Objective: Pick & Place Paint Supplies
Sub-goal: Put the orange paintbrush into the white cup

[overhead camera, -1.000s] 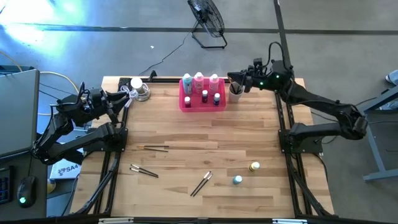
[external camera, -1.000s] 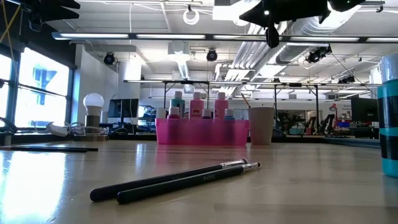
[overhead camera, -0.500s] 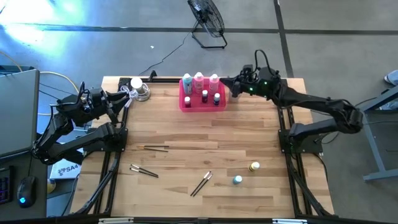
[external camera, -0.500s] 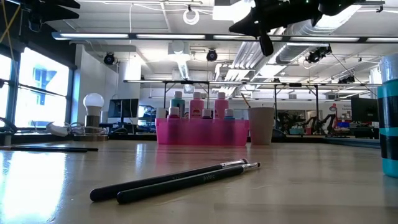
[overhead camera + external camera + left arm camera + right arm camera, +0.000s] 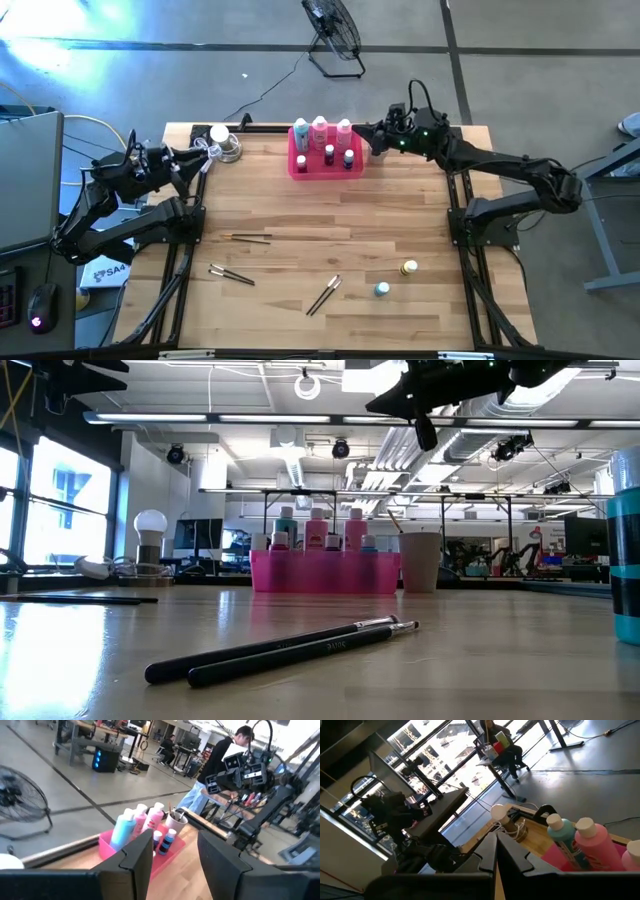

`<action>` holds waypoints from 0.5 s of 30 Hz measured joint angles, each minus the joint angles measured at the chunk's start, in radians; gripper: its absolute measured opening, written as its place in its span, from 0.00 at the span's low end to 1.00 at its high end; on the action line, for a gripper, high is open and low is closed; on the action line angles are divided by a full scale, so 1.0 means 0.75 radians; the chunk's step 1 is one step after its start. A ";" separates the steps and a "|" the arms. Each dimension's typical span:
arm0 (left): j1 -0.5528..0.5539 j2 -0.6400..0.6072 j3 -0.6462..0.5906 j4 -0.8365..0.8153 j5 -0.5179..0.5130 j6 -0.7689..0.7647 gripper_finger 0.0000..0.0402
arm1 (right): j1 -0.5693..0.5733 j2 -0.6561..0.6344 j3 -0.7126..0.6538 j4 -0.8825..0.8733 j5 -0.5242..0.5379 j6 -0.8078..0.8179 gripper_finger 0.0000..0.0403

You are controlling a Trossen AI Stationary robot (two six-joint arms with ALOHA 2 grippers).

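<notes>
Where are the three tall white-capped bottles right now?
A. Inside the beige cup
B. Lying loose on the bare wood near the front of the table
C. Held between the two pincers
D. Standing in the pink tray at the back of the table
D: the three tall bottles stand upright in a row inside the pink tray at the table's back edge; the beige cup stands beside the tray.

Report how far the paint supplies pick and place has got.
Done: three tall bottles and small ones stand in the pink tray.

In hand: nothing. The right gripper hovers shut and empty above the tray's far right end; the left gripper waits at the far left edge.

Left: three brush pairs and two tiny bottles lie on the table.
</notes>
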 joint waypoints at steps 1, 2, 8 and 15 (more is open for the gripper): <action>0.000 0.000 0.000 -0.002 0.019 -0.024 0.38 | 0.000 0.000 0.000 0.000 -0.002 0.012 0.01; 0.000 0.000 0.000 -0.007 0.053 -0.039 0.38 | 0.000 0.000 0.000 0.000 -0.002 0.027 0.01; -0.001 0.000 0.000 0.047 0.393 -0.139 0.38 | -0.001 0.000 0.000 0.163 -0.082 0.124 0.01; 0.000 0.000 0.000 0.157 0.652 -0.140 0.38 | 0.024 -0.001 0.000 0.462 -0.446 0.072 0.01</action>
